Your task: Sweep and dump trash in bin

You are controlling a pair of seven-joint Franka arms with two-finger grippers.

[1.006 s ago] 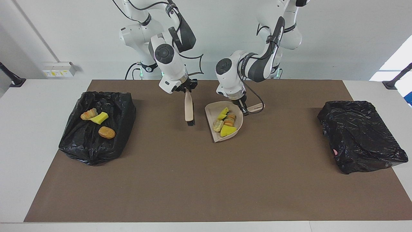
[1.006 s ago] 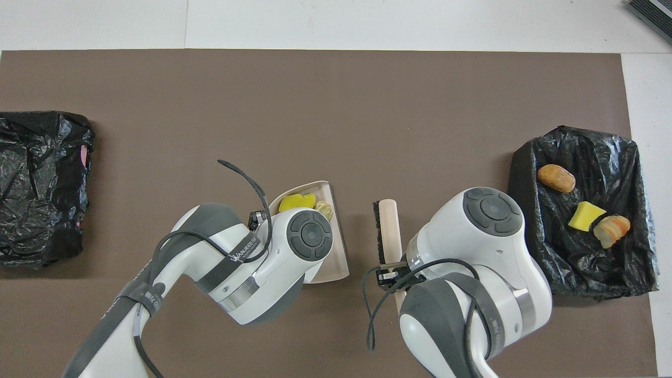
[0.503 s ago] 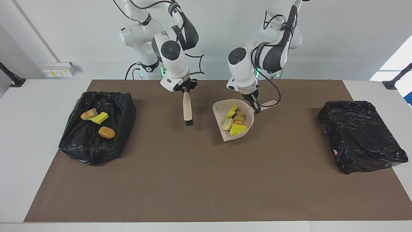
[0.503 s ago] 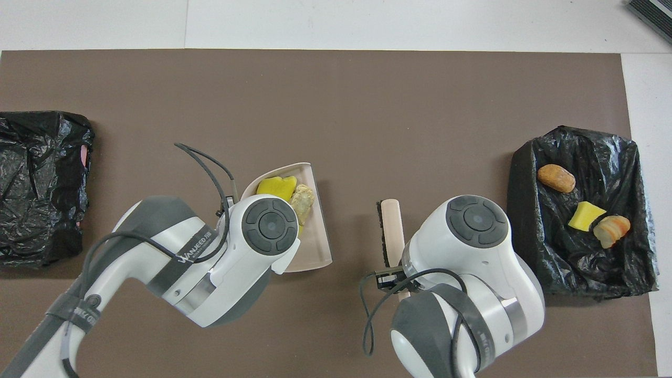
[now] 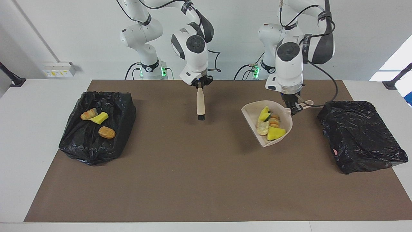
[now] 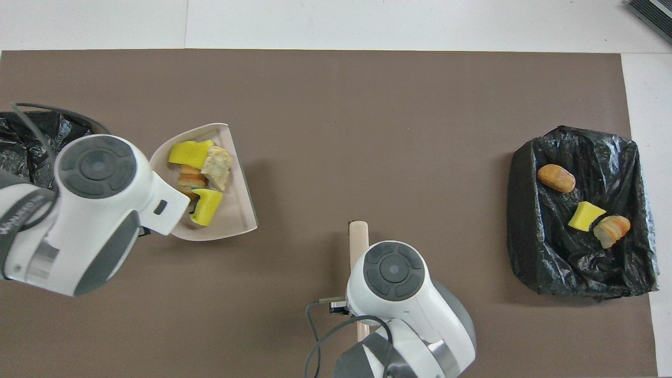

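Carried toward the left arm's bin, yellow-and-orange trash (image 5: 269, 124) fills the dustpan (image 5: 285, 133) clamped by the left tool (image 5: 293, 108).

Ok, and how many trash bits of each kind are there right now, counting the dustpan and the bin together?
Yellow sponge chunks: 3, two in the dustpan, one in the black-lined bin at the right arm's end of the table.
Toy bread pieces: 4, two in the dustpan, two in that bin.
Total: 7.
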